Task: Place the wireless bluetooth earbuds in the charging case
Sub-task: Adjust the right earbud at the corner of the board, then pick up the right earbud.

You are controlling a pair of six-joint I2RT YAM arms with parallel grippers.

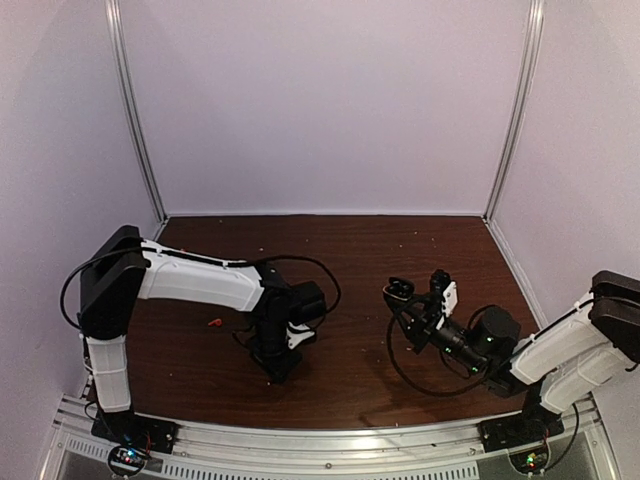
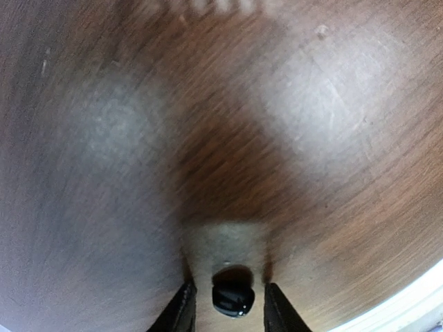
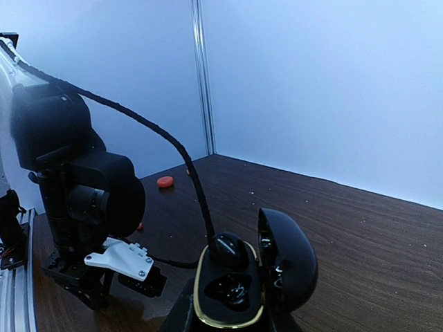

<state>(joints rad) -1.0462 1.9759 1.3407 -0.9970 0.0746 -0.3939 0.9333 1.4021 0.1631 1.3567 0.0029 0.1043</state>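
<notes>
Right gripper (image 3: 228, 322) clamped case (image 3: 230, 293), lid open, presented for loading. Left gripper (image 2: 230, 290) stood narrowly parted astride black bud (image 2: 233, 299), not gripping yet. Red object (image 1: 213, 322) lay on table (image 1: 400, 250).

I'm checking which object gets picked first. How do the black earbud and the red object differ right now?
The black earbud sits between the left gripper's open jaws; the red object lies by itself, outside either gripper's jaws. The black earbud is glossy black, the red object bright red. Both are tiny, rest on the table, and are outside the charging case.
</notes>
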